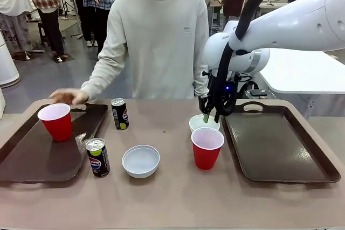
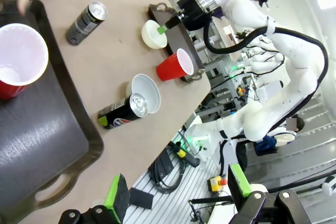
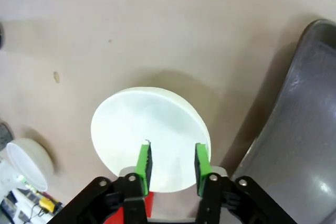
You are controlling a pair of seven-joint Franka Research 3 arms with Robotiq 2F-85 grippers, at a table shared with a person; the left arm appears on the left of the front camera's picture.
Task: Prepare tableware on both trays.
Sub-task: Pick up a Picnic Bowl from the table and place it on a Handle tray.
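Right wrist view, entry one: right end effector (image 3: 172, 163), green pads drawn partway together with a gap between them, set over the edge of a small white bowl (image 3: 149, 129). The pads do not yet have the rim pinched. The bowl stands on the desk (image 1: 172, 197), just beside the left rim of the right tray (image 1: 280, 149), which is bare.

Entry two: left end effector (image 2: 178, 195), fingers spread wide with nothing between them, clear of all tableware.

Entry three: left tray (image 1: 32, 160), carrying one red cup (image 1: 55, 122), upright. A person's hand (image 1: 67, 96) rests at its far corner.

Entry four, loose on the desk:
- second red cup (image 1: 207, 147), upright, just in front of the bowl under the right end effector
- second white bowl (image 1: 140, 160), mid-desk
- far Pepsi can (image 1: 119, 113) and near Pepsi can (image 1: 98, 157), both upright, just beside the left tray's right rim

Status, as a judgement: early. One cup is placed, and the bowl beside the right tray looks to be the piece being taken up.

Hazards, as judgements:
- A thin bite on a smooth sloping rim may let the bowl tilt or slip out on lifting.
- The second red cup stands close enough that a swinging bowl or finger could knock it over.
- Too low a carry could catch the bowl on the right tray's raised rim.
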